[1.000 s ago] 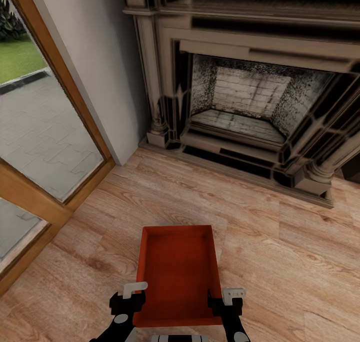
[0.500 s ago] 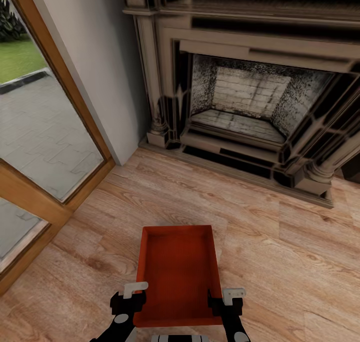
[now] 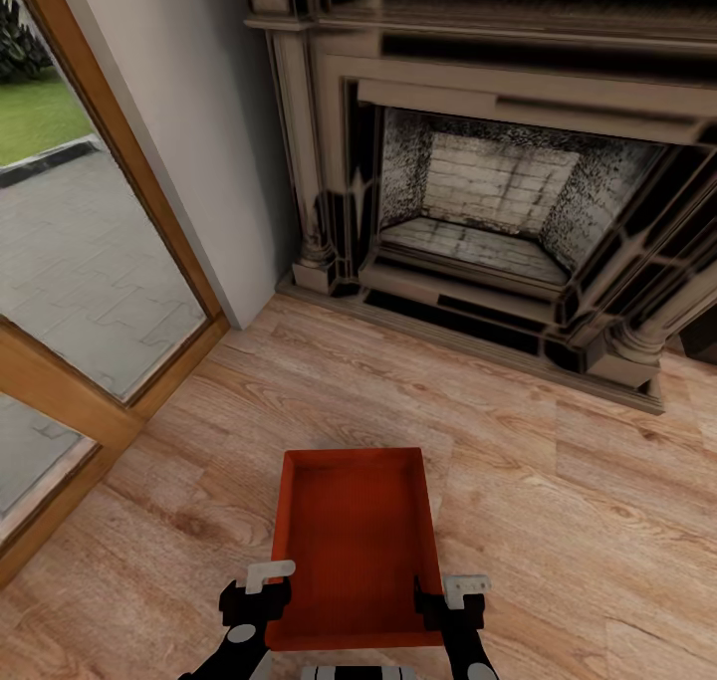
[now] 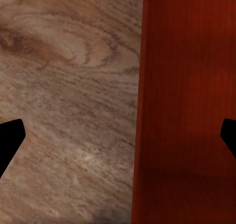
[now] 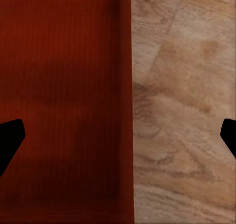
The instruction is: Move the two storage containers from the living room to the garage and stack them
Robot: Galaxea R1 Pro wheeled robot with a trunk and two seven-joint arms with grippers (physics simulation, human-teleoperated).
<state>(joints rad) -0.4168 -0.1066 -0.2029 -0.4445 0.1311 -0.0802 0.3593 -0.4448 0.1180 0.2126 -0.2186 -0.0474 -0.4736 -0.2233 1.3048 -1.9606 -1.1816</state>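
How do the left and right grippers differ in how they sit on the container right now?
The left gripper straddles the storage container's left wall, the right gripper its right wall. The left gripper's white finger angles across the picture; the right gripper's looks squarer and sits slightly lower in the head view. Both are open, each with one fingertip over the wood floor and one inside the container.

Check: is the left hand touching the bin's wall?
Apart. In the left wrist view the hand is open and straddles the bin wall: one fingertip over the floor, the other inside the bin, gaps both sides.
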